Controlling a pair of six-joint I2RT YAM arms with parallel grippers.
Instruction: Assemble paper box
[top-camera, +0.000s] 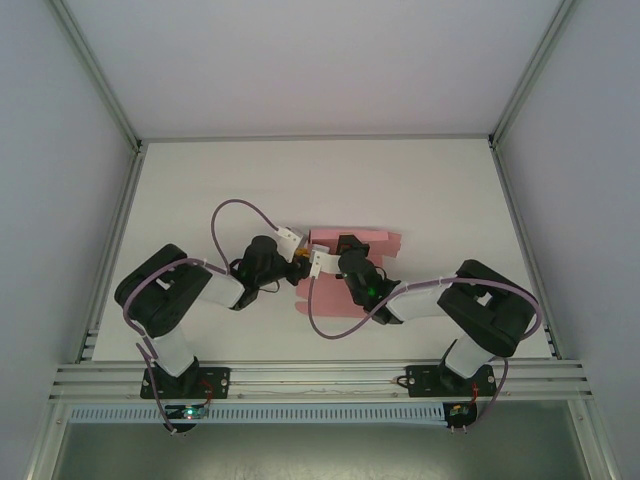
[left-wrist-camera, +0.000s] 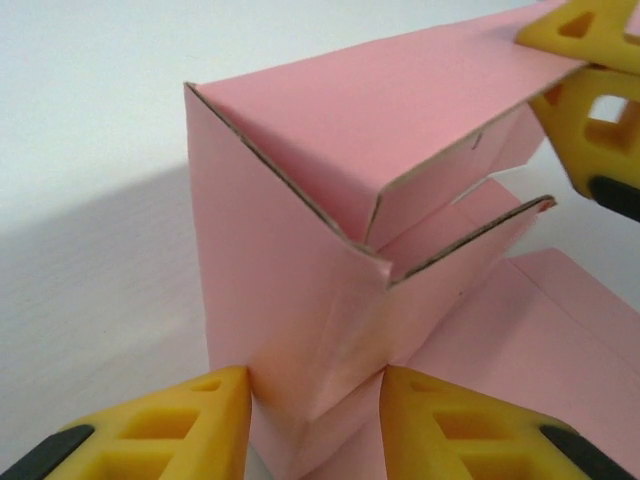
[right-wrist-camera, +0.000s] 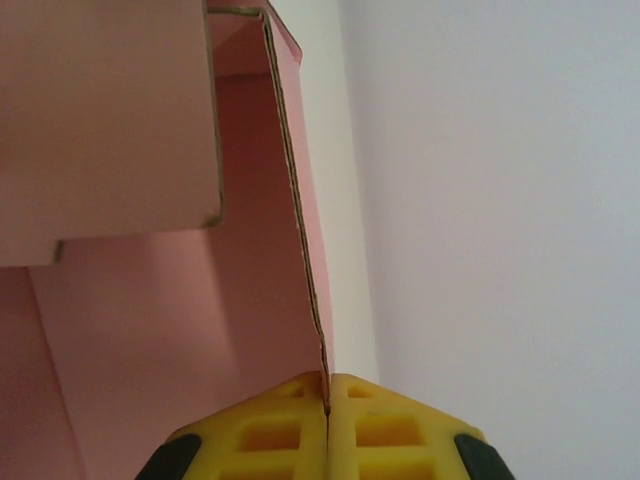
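Mid-fold on the tabletop (top-camera: 200, 200): right claw (right-wrist-camera: 328, 400) is pinched tight on a wall of the paper box (left-wrist-camera: 300, 200), left claw (left-wrist-camera: 315, 390) straddles its corner, can't tell if gripping. Next, probably, tucking the loose flap (left-wrist-camera: 445, 185) squarely.

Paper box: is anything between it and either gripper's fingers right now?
Nothing visible does. The left gripper straddles the folded corner of the paper box directly, and the right gripper is pinched shut on the edge of one panel.
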